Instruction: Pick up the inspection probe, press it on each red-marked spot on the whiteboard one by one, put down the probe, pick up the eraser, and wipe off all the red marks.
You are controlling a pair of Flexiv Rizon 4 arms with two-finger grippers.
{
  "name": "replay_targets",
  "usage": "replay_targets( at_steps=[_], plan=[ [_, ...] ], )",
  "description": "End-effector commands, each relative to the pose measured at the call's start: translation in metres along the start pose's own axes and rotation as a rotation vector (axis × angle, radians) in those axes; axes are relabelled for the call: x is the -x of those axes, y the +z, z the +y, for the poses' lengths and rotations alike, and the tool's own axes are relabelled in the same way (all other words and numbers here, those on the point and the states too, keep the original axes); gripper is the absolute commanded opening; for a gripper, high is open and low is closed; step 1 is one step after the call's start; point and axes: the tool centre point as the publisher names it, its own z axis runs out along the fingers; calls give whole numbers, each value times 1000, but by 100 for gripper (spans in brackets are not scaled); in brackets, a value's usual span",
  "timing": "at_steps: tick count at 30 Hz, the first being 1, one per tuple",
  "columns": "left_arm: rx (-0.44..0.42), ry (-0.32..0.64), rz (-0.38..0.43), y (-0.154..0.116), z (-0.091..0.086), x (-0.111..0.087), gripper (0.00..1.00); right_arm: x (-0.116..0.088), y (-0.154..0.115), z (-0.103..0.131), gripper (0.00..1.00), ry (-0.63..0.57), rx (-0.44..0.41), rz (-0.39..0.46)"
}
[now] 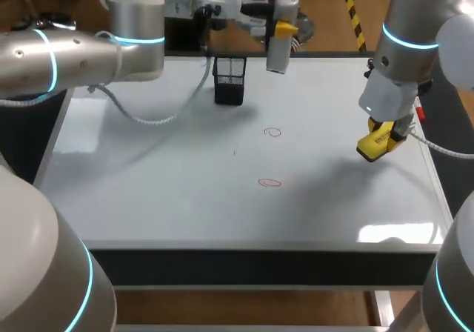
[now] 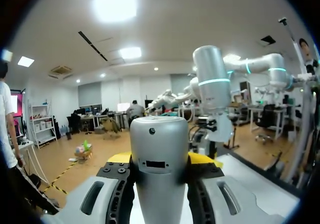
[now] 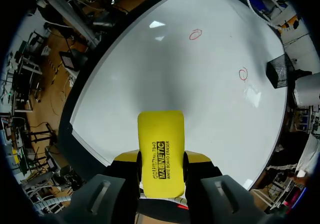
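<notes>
Inspection probe [image 1: 281,35], a silver cylinder, is hanging upright above the far edge of the whiteboard [image 1: 148,184], with the left tool [image 1: 285,28] pinching it from both sides; the left wrist view is showing the yellow tips pressed on its flanks. Eraser [image 3: 160,134], yellow, is sitting clamped in the right tool [image 1: 385,135], hovering over the board's right side, seemingly clear of the surface. Far red mark [image 1: 273,132] and near red mark [image 1: 269,182] are lying mid-board, both unwiped. Black mesh holder [image 1: 229,80] is standing on the board's far part, near the probe. Risk, as I judge it: both arms are carrying loads, so an eraser sweep toward the marks could be crossing the probe arm's path; a tilted eraser would be smearing rather than clearing. Count: one probe, one eraser, two marks, one holder, two tools.
</notes>
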Motion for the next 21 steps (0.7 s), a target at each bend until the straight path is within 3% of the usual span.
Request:
replay_targets(
  at_steps=[1,13,21],
  plan=[
    [-1,-10,76,3,1,22,0,0,0,-1,0,-1,-1,2],
    [-4,-45,96,4,8,59,0,0,0,-1,0,-1,-1,2],
    [2,-69,95,3,15,71,0,0,0,-1,0,-1,-1,2]
  ],
)
